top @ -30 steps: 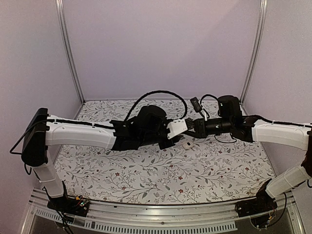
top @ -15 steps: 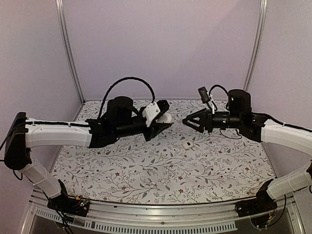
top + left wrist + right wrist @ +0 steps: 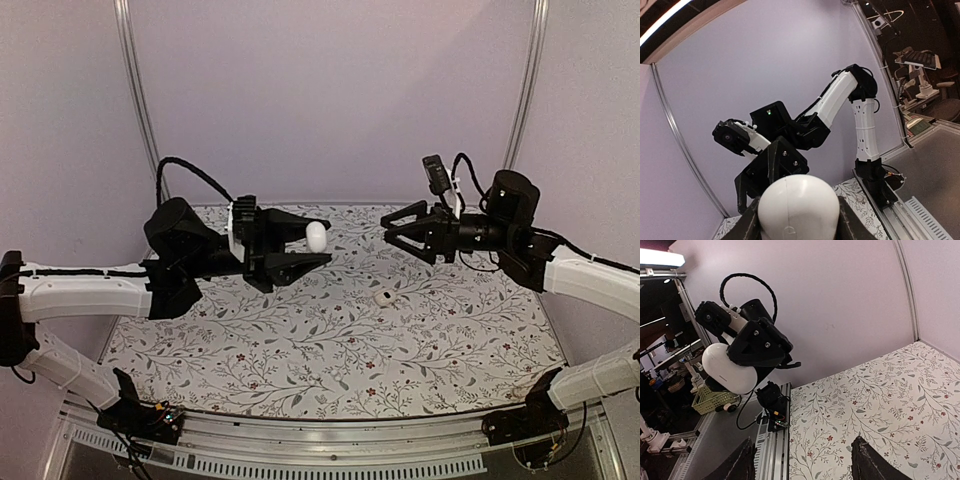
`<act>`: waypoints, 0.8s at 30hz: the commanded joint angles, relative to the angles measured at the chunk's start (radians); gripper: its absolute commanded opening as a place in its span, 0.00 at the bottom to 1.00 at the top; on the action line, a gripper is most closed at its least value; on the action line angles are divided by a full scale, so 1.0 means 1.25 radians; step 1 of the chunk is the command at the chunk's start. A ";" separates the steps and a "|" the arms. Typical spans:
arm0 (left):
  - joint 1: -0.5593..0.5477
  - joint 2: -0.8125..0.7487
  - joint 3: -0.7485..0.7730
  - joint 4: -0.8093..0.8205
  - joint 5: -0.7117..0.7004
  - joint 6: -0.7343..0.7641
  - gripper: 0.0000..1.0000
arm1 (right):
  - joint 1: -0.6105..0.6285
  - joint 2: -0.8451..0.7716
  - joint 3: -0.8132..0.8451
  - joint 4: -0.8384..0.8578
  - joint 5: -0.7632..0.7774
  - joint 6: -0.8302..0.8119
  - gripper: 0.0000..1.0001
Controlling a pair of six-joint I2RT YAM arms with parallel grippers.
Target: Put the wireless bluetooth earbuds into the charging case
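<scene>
Now the two arms stand apart. A second ago you had both pincers meeting low over the middle of the tabletop [image 3: 300, 350], the right one closed. Since then each arm has drawn back and risen, and the right pincer [image 3: 388, 231] has opened.

Note what that leaves you. The charging case [image 3: 316, 237] has gone up and to the left with the left pincer [image 3: 322, 240]. The small white earbud [image 3: 383, 297], a piece with a dark spot at one end, lies on the floral tabletop where it lay before, below and between the two pincers and touching neither. Judged from this, the insertion is not yet done for that earbud at least.

Left pincer: closed part-way on the charging case, one finger on each flank. The left wrist view shows the rounded white shell filling the gap, with a seam running down its middle, so the lid looks shut. Whether another earbud already sits inside, you cannot tell.

Right pincer: jaws moderately wide, nothing between them. In its own wrist view only the patterned tabletop shows between the fingers, with the held case ahead and well apart. You will probably need the lid opened before the earbud on the tabletop can go in.
</scene>
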 commanded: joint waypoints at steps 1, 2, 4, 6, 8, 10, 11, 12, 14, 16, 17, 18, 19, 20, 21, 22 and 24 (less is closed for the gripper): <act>-0.017 -0.012 0.017 0.076 0.118 0.015 0.18 | 0.023 0.023 0.041 0.147 -0.162 0.130 0.64; -0.025 -0.012 0.027 0.069 0.126 0.026 0.18 | 0.034 0.028 0.051 0.156 -0.177 0.141 0.64; -0.041 -0.011 0.053 0.049 0.139 0.051 0.18 | 0.054 0.038 0.072 0.173 -0.201 0.166 0.64; -0.052 -0.005 0.079 0.033 0.160 0.068 0.18 | 0.078 0.047 0.092 0.172 -0.215 0.180 0.63; -0.056 0.002 0.100 0.028 0.167 0.079 0.18 | 0.099 0.057 0.110 0.172 -0.224 0.184 0.63; -0.063 0.010 0.114 0.028 0.167 0.103 0.18 | 0.116 0.065 0.122 0.170 -0.228 0.186 0.63; -0.067 0.014 0.123 0.024 0.169 0.111 0.18 | 0.121 0.069 0.126 0.171 -0.229 0.186 0.62; -0.070 0.020 0.133 0.021 0.172 0.117 0.18 | 0.129 0.075 0.129 0.170 -0.231 0.186 0.62; -0.073 0.030 0.147 0.015 0.183 0.128 0.17 | 0.142 0.083 0.138 0.172 -0.235 0.186 0.60; -0.076 0.038 0.156 0.014 0.193 0.134 0.16 | 0.158 0.091 0.151 0.172 -0.240 0.185 0.59; -0.077 0.042 0.160 0.014 0.199 0.136 0.16 | 0.166 0.095 0.157 0.172 -0.241 0.185 0.58; -0.078 0.045 0.163 0.014 0.204 0.138 0.16 | 0.174 0.097 0.163 0.171 -0.242 0.184 0.58; -0.079 0.048 0.166 0.013 0.207 0.139 0.16 | 0.180 0.104 0.170 0.175 -0.246 0.184 0.57; -0.082 0.050 0.168 0.014 0.211 0.140 0.15 | 0.186 0.111 0.176 0.180 -0.250 0.188 0.56; -0.083 0.053 0.170 0.014 0.217 0.141 0.15 | 0.191 0.117 0.181 0.187 -0.253 0.190 0.56; -0.086 0.055 0.172 0.013 0.220 0.145 0.15 | 0.196 0.125 0.187 0.194 -0.255 0.193 0.56; -0.091 0.059 0.176 0.015 0.226 0.148 0.15 | 0.205 0.139 0.193 0.217 -0.262 0.200 0.56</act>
